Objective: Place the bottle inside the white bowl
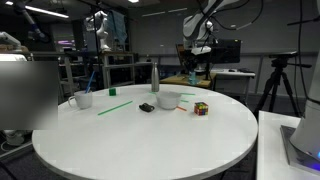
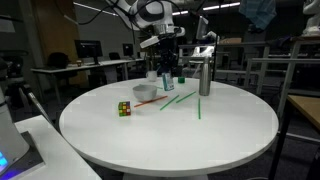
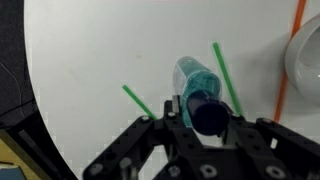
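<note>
My gripper (image 3: 203, 108) is shut on the small bottle (image 3: 193, 78), a pale body with teal-green inside and a dark cap facing the wrist camera. It holds the bottle above the round white table. In an exterior view the gripper (image 2: 165, 60) hangs with the bottle (image 2: 166, 76) just behind and to the right of the white bowl (image 2: 145, 93). The bowl also shows at the right edge of the wrist view (image 3: 306, 58) and in an exterior view (image 1: 168, 100). The arm (image 1: 200, 30) reaches in from the right in one exterior view and from the left in the other.
A tall grey bottle (image 1: 154, 77) (image 2: 204, 78) stands near the bowl. A white mug (image 1: 83, 98), a small black object (image 1: 146, 107), a Rubik's cube (image 1: 201, 108) (image 2: 124, 108), green sticks (image 3: 227, 75) (image 2: 180, 100) and an orange stick (image 3: 285, 70) lie on the table (image 1: 150, 140).
</note>
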### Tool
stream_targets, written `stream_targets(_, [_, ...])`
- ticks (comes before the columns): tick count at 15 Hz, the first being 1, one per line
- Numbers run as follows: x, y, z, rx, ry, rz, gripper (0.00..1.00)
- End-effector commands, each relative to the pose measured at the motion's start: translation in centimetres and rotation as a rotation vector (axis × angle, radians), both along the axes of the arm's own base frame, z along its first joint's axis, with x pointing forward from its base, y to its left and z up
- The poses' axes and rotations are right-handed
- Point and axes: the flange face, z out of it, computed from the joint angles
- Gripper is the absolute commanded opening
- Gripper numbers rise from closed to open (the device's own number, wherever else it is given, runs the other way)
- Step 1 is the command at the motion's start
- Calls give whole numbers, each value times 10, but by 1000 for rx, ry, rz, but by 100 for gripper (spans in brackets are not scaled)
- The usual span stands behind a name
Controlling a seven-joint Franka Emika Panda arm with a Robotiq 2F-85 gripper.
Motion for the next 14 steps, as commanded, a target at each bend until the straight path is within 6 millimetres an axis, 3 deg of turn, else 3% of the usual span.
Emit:
stream_targets(1, [11, 34, 27, -1, 13, -47, 9])
stream_targets(9, [46, 101, 38, 15, 44, 13, 9])
stream_targets(14, [58, 118, 19, 35, 120, 20, 9])
